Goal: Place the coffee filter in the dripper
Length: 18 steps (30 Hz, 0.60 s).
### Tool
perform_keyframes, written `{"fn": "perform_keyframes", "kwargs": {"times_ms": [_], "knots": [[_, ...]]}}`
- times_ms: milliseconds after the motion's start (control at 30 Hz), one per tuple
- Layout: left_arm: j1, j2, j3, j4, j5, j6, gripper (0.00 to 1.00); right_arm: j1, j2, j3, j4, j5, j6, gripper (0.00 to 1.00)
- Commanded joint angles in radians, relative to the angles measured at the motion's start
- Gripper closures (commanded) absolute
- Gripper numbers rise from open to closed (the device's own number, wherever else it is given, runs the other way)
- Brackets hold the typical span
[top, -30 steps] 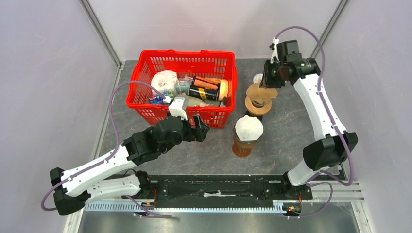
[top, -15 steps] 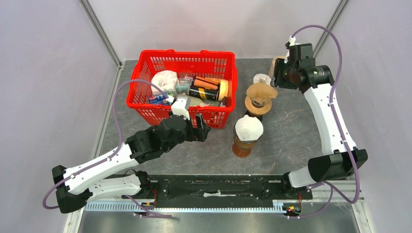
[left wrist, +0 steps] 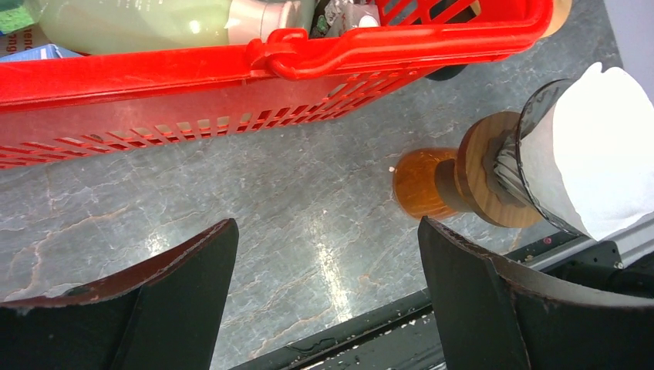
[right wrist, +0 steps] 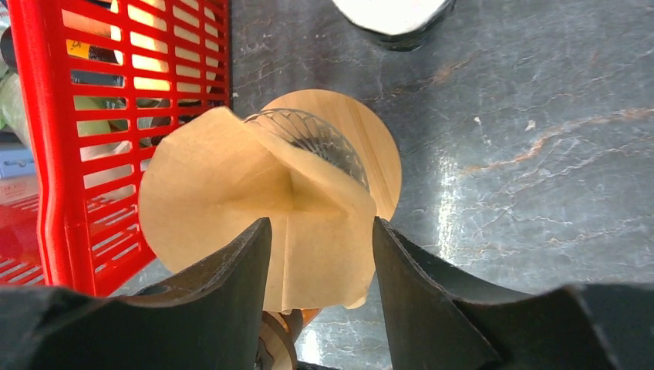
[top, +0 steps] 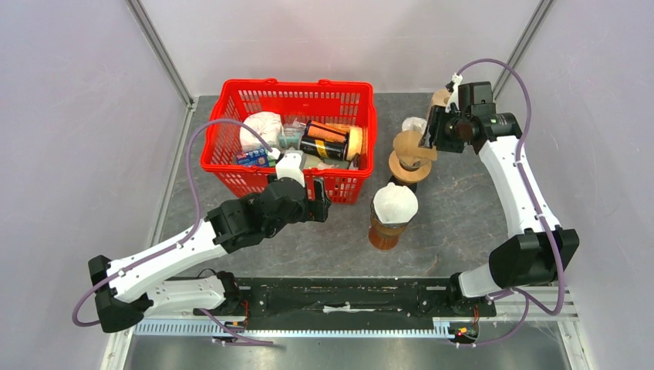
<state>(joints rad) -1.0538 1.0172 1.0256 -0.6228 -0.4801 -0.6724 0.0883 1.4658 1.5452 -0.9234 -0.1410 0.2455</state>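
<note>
A brown paper coffee filter (top: 411,143) lies opened and lopsided on a glass dripper with a wooden collar (top: 409,166). In the right wrist view the filter (right wrist: 254,200) covers most of the ribbed glass dripper (right wrist: 324,139). My right gripper (top: 426,141) hovers at the filter's right edge, jaws apart, with the near edge of the filter between the fingers (right wrist: 320,230). A second dripper holding a white filter (top: 394,203) stands on an amber glass nearer me. My left gripper (top: 321,200) is open and empty above the table, left of that dripper (left wrist: 594,146).
A red basket (top: 224,166) full of groceries stands left of the drippers, and its front wall fills the top of the left wrist view (left wrist: 231,85). A white object in a dark holder (top: 414,123) sits behind the brown-filter dripper.
The right gripper drew back to the right from the dripper half a second ago and has now come back to the brown filter. The left gripper has barely moved.
</note>
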Motion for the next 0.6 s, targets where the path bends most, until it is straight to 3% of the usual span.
{"fn": "perform_keyframes", "kwargs": {"times_ms": [0,167,567], "knots": [[0.000,0.022,0.065,-0.024,-0.042,-0.018,0.07,-0.001,-0.022,-0.028,0.060,-0.078,-0.011,0.43],[0.001,0.037,0.080,-0.026,-0.037,-0.024,0.07,-0.002,-0.037,-0.007,0.031,0.035,-0.024,0.39],[0.000,0.023,0.066,-0.040,-0.033,-0.046,0.07,-0.002,-0.051,0.021,0.023,0.059,-0.059,0.37]]}}
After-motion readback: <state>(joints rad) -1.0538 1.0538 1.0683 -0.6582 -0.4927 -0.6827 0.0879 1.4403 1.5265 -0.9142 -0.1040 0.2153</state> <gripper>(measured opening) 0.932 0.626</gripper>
